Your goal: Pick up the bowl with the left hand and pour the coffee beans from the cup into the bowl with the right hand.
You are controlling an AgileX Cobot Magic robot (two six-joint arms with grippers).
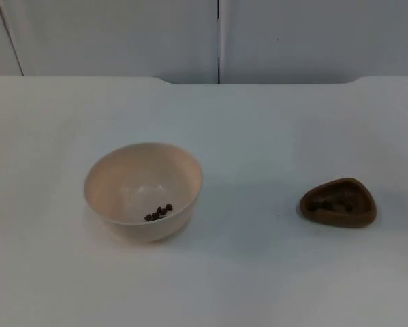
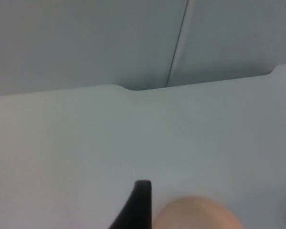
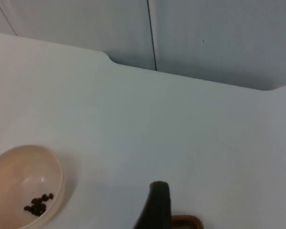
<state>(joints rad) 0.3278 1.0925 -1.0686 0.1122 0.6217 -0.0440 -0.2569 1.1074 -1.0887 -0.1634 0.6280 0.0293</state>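
On the white table (image 1: 258, 136), a cream bowl (image 1: 143, 191) stood upright toward the left arm's side, with a small cluster of dark coffee beans (image 1: 158, 213) lying at the bottom of it, against the inner wall nearest the camera. Well apart from it, on the right arm's side, sat a low brown cup (image 1: 338, 203) of rounded, roughly triangular outline, dark beans (image 1: 330, 203) visible inside it. Both vessels rested on the table top, each untouched. Behind them the table ended at the grey partition wall (image 1: 122, 34), a dark vertical seam (image 1: 218, 41) running down it.

From the left wrist, one black fingertip (image 2: 139, 202) of the left gripper hung high above the table, well away from the pale rounded rim of the bowl (image 2: 195, 214); whether that gripper's jaws were spread or pressed together could not be told.

From the right wrist, a black fingertip (image 3: 157, 205) of the right gripper hung high above the table, well away from the brown rim of the cup (image 3: 186, 221), with the bowl (image 3: 23, 183) and its beans (image 3: 37, 204) off to one side. The state of its jaws could not be told either.
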